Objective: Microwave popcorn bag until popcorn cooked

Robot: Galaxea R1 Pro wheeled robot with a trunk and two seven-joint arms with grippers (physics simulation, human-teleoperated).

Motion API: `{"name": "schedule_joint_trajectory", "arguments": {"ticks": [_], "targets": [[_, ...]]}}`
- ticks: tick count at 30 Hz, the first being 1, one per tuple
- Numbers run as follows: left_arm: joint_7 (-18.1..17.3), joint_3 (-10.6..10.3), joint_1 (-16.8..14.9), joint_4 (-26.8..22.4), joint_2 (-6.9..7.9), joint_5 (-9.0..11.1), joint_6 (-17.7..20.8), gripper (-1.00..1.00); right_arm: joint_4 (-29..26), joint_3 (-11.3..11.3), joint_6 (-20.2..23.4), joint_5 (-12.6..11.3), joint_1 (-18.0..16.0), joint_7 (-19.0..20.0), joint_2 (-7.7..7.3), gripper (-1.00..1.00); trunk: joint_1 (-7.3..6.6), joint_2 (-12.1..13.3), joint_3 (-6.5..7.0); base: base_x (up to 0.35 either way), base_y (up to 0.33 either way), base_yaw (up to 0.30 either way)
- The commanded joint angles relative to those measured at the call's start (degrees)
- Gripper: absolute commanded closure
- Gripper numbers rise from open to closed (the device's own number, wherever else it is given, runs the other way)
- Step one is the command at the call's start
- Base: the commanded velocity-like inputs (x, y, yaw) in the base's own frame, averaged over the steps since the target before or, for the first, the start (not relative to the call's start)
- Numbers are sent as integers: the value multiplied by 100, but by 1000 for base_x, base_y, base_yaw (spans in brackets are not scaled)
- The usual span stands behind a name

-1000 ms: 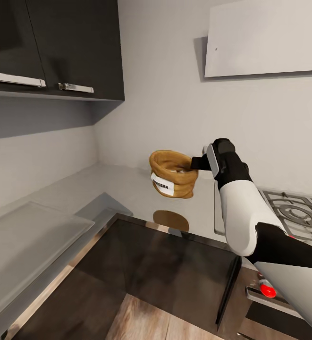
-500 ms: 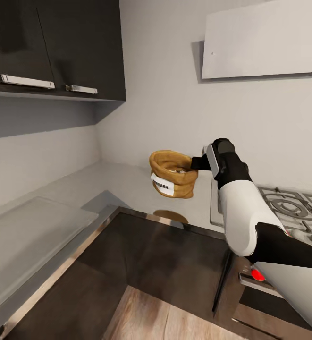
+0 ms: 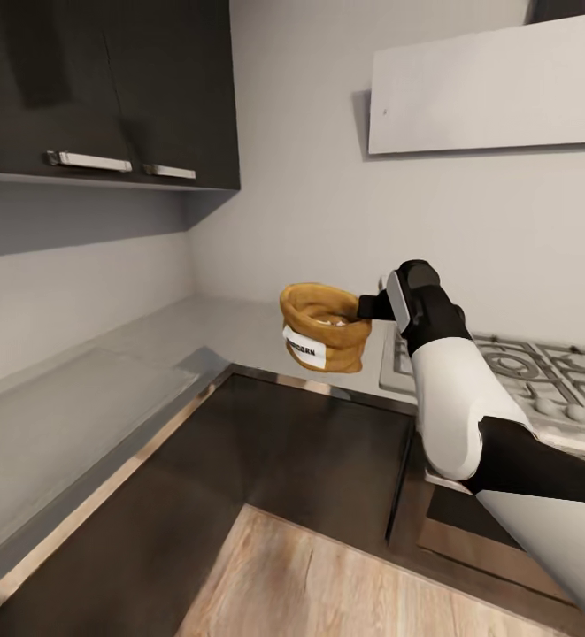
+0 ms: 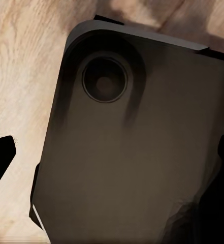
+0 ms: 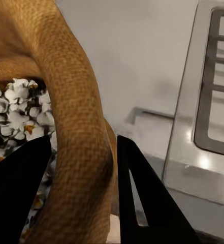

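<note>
The mustard-tan popcorn bag (image 3: pixel 325 329) with its white label hangs in the air above the edge of the glossy grey countertop (image 3: pixel 142 349). My right gripper (image 3: pixel 368 307) is shut on the bag's rolled rim. In the right wrist view the rim (image 5: pixel 81 127) sits pinched between the black fingers (image 5: pixel 142 198), and whitish popcorn (image 5: pixel 20 114) fills the sack. My left gripper (image 4: pixel 112 157) hangs open over a dark part of the robot, above wooden floor. The microwave is out of view.
The steel gas hob (image 3: pixel 540 380) lies right of the bag, under the flat grey hood (image 3: pixel 496 84). Dark wall cabinets (image 3: pixel 106 88) hang at upper left. Dark base cabinets (image 3: pixel 265 451) form an inner corner, with wooden floor (image 3: pixel 327 584) below.
The whole view has shifted as the camera moved: more floor shows and the counter edge sits higher in the picture. The bag stays held in the right gripper, in the same place in the picture.
</note>
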Motion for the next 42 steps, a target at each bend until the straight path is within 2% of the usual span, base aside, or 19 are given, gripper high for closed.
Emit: {"name": "schedule_joint_trajectory", "arguments": {"ticks": [1, 16, 17, 20, 22, 24, 29, 37, 40, 42], "targets": [[12, 11, 3, -10, -1, 15, -7, -100, -1, -26, 15, -3, -5, -21, 9, 100, -3, -3, -5, -348, 0, 0], [21, 13, 3, -10, -10, 16, -8, -100, 319, -31, 15, -4, 6, -34, 9, 100, -3, -3, -5, -348, 0, 0], [22, 13, 3, -10, -10, 15, -7, -100, 329, -31, 15, -3, 66, -36, 4, 100, -3, -3, -5, -348, 0, 0], [24, 11, 3, -10, -10, 19, -6, -100, 341, -31, 15, -3, 433, -82, -203, 100, -3, -3, -5, -348, 0, 0], [25, 8, 3, -10, -7, 22, -6, -100, 343, -33, 15, -7, 530, -165, -258, 100, -3, -3, -5, -348, 0, 0], [25, 11, 3, -10, -8, 23, -6, -100, 350, -38, 15, -11, 624, -208, -274, 100, -3, -3, -5, -348, 0, 0], [21, 5, 3, -10, 1, -5, -6, -100, 375, -111, 15, -27, 1141, -222, -279, 100, -3, -3, -5, -338, 0, 0], [19, 9, 3, -10, 8, 14, -6, -100, 432, -191, 11, -45, 1795, -219, -276, 100, -3, -3, -5, -37, 0, 0], [19, 13, 3, -10, 8, 20, -6, -100, 432, -561, -41, -41, 1935, -230, -285, 100, -3, -3, -5, 0, 0, -146], [19, 13, 3, -10, 8, 18, -6, -100, 432, -707, -46, -36, 2017, -231, -319, 100, -3, -3, -5, 0, 0, -257]]}}
